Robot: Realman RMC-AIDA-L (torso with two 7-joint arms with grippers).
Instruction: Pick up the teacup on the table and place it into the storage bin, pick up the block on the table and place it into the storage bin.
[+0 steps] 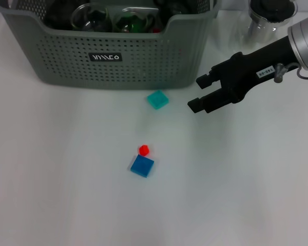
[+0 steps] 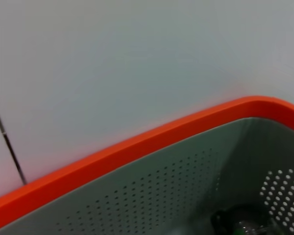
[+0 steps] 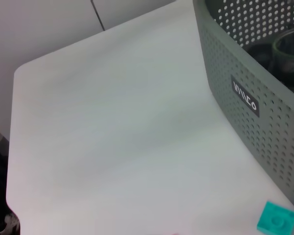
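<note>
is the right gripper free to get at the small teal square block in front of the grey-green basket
Probably yes. The right gripper hangs open, holding nothing, just beside the small teal square block, with only bare white table between them. The grey-green perforated basket stands close behind the block, so an approach from above looks safest.

Storage bin (image 1: pixel 113 56) at table's (image 1: pixel 51 179) far edge, block (image 1: pixel 157 99) just before it.

white table (image 1: pixel 66 179), pale wall (image 3: pixel 39 24)
</note>
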